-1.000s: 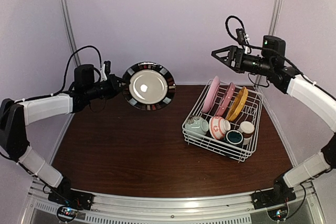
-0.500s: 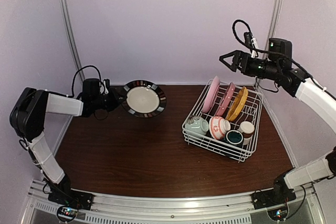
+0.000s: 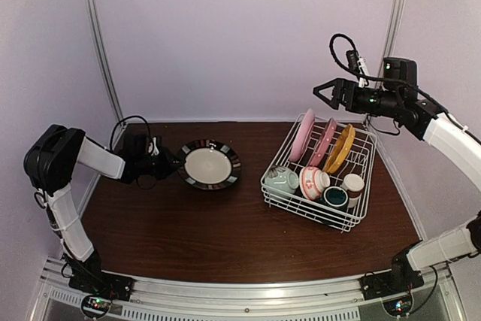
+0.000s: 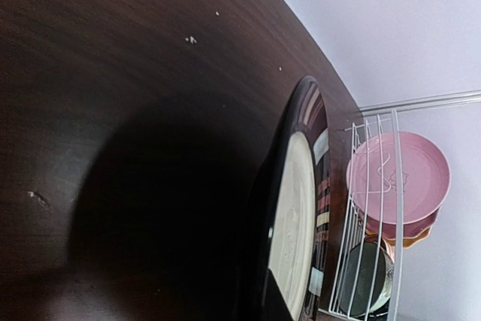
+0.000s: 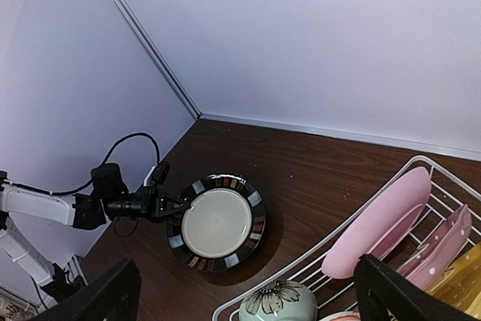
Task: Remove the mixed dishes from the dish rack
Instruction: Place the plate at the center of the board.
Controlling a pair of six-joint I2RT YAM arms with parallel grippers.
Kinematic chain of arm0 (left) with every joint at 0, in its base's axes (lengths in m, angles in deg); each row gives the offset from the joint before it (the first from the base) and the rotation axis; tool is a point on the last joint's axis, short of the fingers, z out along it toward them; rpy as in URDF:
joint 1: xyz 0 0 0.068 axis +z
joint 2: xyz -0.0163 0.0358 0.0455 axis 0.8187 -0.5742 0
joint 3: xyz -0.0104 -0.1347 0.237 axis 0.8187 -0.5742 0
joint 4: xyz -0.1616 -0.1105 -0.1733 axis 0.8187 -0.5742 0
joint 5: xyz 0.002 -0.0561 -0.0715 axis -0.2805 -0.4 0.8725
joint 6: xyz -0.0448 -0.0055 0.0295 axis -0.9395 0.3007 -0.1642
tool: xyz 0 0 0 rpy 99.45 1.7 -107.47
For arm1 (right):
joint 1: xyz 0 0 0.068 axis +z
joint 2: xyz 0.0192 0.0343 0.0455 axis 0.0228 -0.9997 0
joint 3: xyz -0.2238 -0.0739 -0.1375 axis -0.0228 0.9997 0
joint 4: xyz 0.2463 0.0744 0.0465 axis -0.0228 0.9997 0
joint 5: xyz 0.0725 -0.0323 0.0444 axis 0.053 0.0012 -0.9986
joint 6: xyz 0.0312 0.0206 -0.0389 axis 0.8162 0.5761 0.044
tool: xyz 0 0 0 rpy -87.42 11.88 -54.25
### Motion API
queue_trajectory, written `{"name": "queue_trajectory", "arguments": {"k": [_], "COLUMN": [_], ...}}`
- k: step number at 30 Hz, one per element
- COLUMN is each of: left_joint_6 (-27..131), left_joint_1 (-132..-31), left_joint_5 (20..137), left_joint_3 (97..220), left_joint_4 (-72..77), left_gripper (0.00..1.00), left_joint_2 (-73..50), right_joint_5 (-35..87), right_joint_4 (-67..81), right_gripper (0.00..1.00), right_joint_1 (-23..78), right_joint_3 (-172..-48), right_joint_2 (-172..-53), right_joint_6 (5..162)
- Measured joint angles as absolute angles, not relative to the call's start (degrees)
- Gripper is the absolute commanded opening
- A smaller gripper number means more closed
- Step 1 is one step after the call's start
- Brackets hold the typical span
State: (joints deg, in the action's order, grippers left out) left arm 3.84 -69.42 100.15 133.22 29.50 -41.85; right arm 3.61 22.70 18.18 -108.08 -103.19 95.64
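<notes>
Top external: left gripper (image 3: 179, 163) clamped on the left rim of the black-rimmed plate (image 3: 210, 164). Plate low over the table (image 3: 225, 238), far left; contact with the wood unclear. Right gripper (image 3: 323, 94) spread wide, empty, high above the far end of the dish rack (image 3: 301, 207), right side.

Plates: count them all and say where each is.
4. One black-rimmed plate left of the dish rack; a pink plate, a dotted pink plate and a yellow plate upright in the rack. Others could hide behind them.
</notes>
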Motion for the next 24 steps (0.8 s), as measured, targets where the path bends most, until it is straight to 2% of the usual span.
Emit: {"name": "queue_trajectory", "arguments": {"k": [16, 18, 24], "left_joint_6": [4.0, 4.5, 6.6], "left_joint_1": [-71.0, -71.3, -72.1], "left_joint_5": [103.1, 103.0, 103.0], "left_joint_3": [133.7, 134.4, 136.8], "left_joint_4": [31.4, 31.1, 28.3], "left_gripper": [0.00, 0.05, 0.27], "left_joint_2": [-47.0, -47.4, -47.7], "right_joint_5": [0.6, 0.5, 0.5], "right_joint_4": [21.8, 21.8, 21.9], "right_gripper": [1.00, 1.00, 1.00], "right_joint_1": [17.4, 17.3, 16.7], "right_joint_3": [-107.3, -107.3, -107.3], "right_joint_2": [-104.8, -104.9, -105.7], "right_joint_6": [97.5, 97.7, 98.3]}}
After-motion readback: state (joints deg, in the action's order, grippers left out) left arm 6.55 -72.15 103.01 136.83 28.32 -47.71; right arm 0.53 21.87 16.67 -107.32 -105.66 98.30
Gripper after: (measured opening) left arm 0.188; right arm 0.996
